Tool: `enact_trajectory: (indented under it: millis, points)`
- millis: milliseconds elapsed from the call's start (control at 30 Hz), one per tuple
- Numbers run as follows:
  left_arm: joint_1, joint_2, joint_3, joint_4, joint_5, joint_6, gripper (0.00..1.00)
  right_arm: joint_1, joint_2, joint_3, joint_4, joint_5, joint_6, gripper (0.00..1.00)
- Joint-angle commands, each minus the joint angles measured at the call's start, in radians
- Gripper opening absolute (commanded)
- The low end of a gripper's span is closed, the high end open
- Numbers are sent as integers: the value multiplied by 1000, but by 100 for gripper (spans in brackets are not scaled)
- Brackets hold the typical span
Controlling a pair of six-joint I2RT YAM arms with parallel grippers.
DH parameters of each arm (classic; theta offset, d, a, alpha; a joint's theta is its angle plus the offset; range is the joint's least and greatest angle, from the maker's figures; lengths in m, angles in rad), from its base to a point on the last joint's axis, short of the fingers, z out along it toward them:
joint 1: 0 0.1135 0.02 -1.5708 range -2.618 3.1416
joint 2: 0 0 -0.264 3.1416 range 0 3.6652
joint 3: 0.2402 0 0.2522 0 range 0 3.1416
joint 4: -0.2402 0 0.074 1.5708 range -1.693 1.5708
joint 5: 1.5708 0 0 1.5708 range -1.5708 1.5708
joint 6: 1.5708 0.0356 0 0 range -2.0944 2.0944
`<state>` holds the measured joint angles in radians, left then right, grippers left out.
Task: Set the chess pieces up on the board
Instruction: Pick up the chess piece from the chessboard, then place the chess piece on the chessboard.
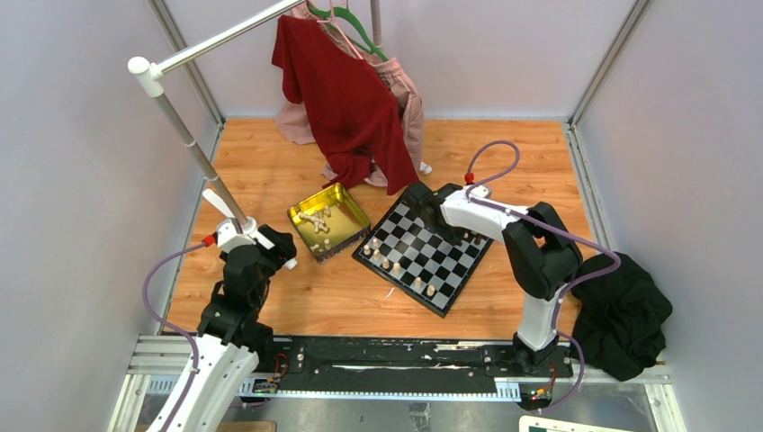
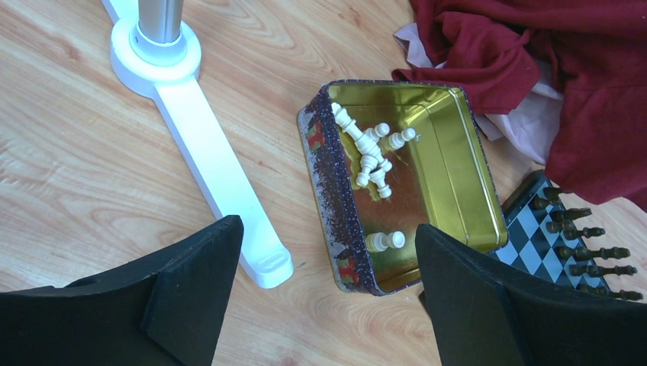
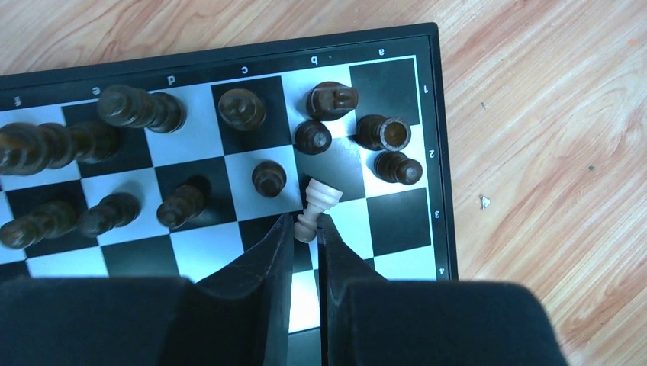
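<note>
The checkered board (image 1: pixel 447 270) lies right of centre on the wooden floor. My right gripper (image 3: pixel 306 225) is shut on a cream chess piece (image 3: pixel 317 203), held over the board (image 3: pixel 400 221) near its dark end. Several dark pieces (image 3: pixel 243 109) stand on the two end rows. Several cream pieces (image 1: pixel 396 267) stand along the board's near-left edge. More cream pieces (image 2: pixel 368 152) lie in the gold tin (image 2: pixel 446 164). My left gripper (image 2: pixel 328 259) is open and empty, above the floor by the tin's near corner.
A white rack base (image 2: pixel 206 164) lies left of the tin, its pole (image 1: pixel 193 144) rising up. Red and pink clothes (image 1: pixel 351 99) hang behind the tin and board. A black cloth (image 1: pixel 625 310) lies at the right edge. Grey walls enclose the floor.
</note>
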<state>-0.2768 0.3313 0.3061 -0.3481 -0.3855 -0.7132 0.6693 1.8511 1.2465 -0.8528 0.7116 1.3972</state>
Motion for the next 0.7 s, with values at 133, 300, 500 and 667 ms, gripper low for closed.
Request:
enact_trajectory:
  millis: [133,300,500,667]
  points:
    - [-2,-18,27,-19,-10,8,89,42,-107,-27,-30,-27,20,0]
    - [-2,-23,40,-29,-10,9,89,61,-185,-65,19,-113,22,0]
    - [-2,-31,60,-50,-23,20,89,63,-262,-153,155,-293,39,0]
    - [-2,-34,71,-69,-35,26,89,63,-282,-206,250,-431,74,0]
